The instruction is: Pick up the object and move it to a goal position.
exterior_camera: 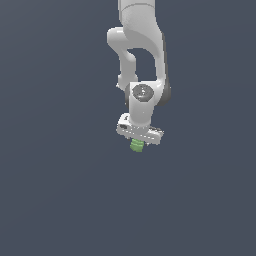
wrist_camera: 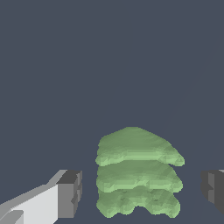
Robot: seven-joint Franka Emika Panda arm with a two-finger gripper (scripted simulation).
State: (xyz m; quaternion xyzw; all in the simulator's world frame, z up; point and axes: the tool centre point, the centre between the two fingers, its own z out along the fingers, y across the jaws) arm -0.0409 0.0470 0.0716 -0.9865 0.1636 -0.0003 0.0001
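The object (exterior_camera: 137, 146) is a small bright green ribbed stub, seen just under the white gripper (exterior_camera: 138, 140) in the exterior view. In the wrist view the object (wrist_camera: 138, 175) sits between the two dark fingertips (wrist_camera: 70, 194), with a narrow gap of grey floor on each side. The gripper (wrist_camera: 141, 191) is open and straddles the object without touching it. In the exterior view the fingers are mostly hidden behind the hand and the object.
The white arm (exterior_camera: 142, 50) comes down from the top of the exterior view. A plain dark grey floor (exterior_camera: 60, 200) surrounds the object on all sides.
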